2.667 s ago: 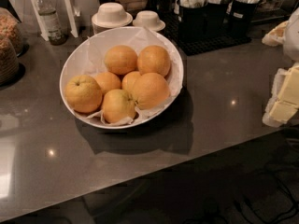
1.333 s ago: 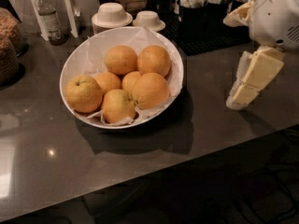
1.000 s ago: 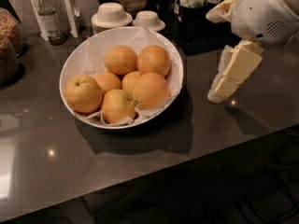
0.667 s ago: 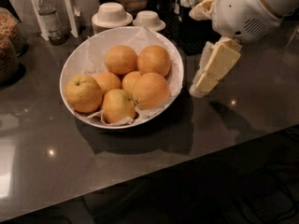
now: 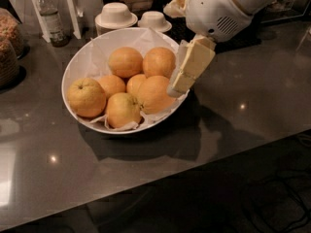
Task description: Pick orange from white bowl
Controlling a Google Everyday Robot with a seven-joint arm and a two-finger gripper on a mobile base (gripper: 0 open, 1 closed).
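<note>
While the orange isn't gripped yet, step in hand reads as the approach.

Camera view: tool hangs tilted over the right edge of the bowl, tip just beside the nearest deep-orange fruit. It's released, not clenched. Orange sits at the bowl's left side on the paper lining, stem dimple up, touching its neighbour, well apart from the tool. Bowl rests on the dark surface, with lidded cups just beyond it.

Next move, my read: carry the tool left over the pile, clear of the other fruit, then come down on the orange from above.
</note>
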